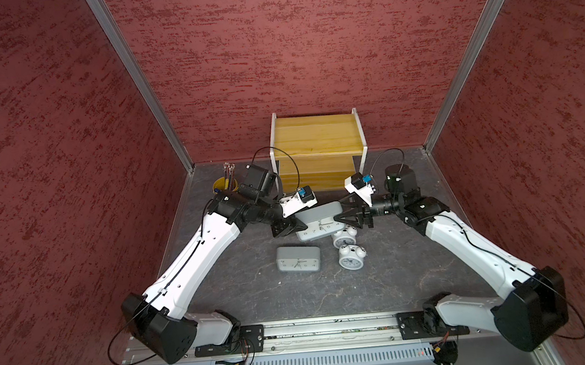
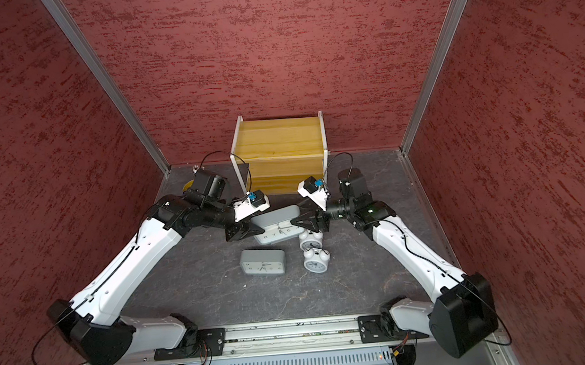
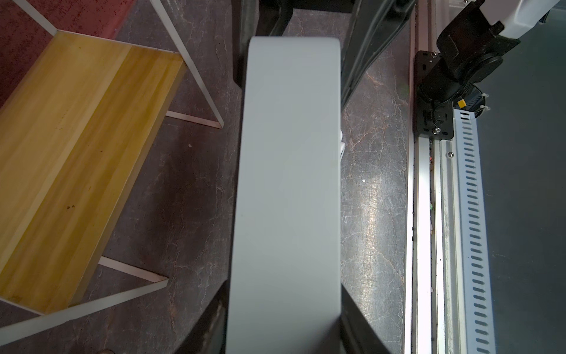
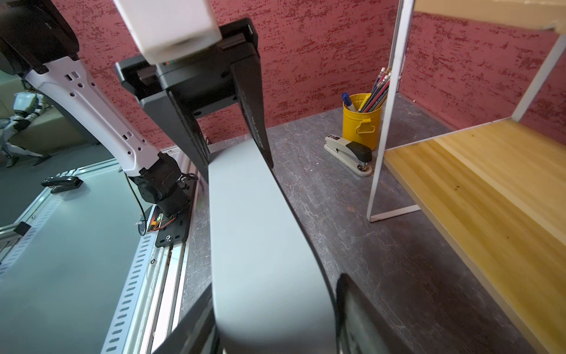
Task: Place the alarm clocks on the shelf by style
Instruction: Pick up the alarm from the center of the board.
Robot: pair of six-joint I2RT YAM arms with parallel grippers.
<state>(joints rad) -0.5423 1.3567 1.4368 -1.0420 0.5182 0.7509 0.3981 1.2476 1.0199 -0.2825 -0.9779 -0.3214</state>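
Observation:
A grey rounded-rectangular clock (image 1: 319, 217) (image 2: 276, 217) hangs between both arms in front of the shelf (image 1: 315, 134) (image 2: 280, 137), white face toward the front. My left gripper (image 1: 296, 226) (image 3: 284, 285) is shut on its left end. My right gripper (image 1: 341, 219) (image 4: 272, 294) closes on its right end, fingers against both sides. In both wrist views the clock's grey side (image 3: 291, 184) (image 4: 260, 245) fills the middle. On the table in front lie a second grey clock (image 1: 298, 258) and two white twin-bell clocks (image 1: 343, 237) (image 1: 351, 256), the farther partly under my right gripper.
A yellow pen cup (image 1: 224, 186) (image 4: 361, 119) with pencils stands left of the shelf, a stapler (image 4: 349, 153) beside it. Both shelf boards (image 3: 76, 138) (image 4: 490, 199) are bare. Red walls close in three sides; the arm rail runs along the front.

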